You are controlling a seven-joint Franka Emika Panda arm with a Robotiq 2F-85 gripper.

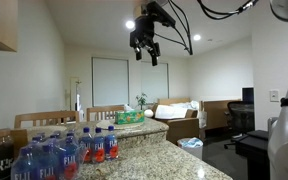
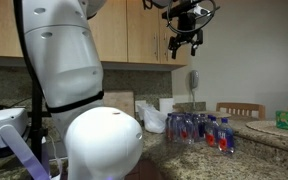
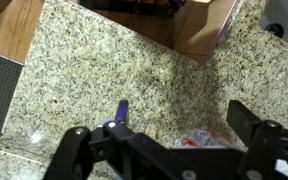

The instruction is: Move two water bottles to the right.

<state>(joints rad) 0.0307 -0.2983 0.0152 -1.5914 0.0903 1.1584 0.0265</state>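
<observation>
Gripper (image 1: 146, 55) hangs high in the upper middle of the frame, jaws spread wide, nothing between them. It shows the same in the other exterior view (image 2: 185, 52), well above everything.

The three water bottles (image 1: 109, 148) (red label band, blue cap) stand upright at lower left on the granite counter (image 1: 174, 160), at the right edge of the bottle cluster and just beside the other FIJI bottles (image 1: 54, 160). In an exterior view they sit at lower right of centre (image 2: 219, 138), again on the outer end of the group. A green tissue box (image 1: 131, 117) is further back on the counter.

The wrist view looks down on bare granite with both fingers at the bottom edge. Something blue and a bit of red shows between them, too blurred to name.

The step looks like the approach to the first bottle, with nothing moved yet. To do it well:
- Drop straight down over the outermost red-label bottle.
- Keep the jaws wide until they straddle the body below the cap.
- Close on the label band, since thin plastic probably flexes.
- Lift before moving sideways, as the neighbours stand close and likely tip easily.
- Set it down on the bare granite at frame right.
</observation>
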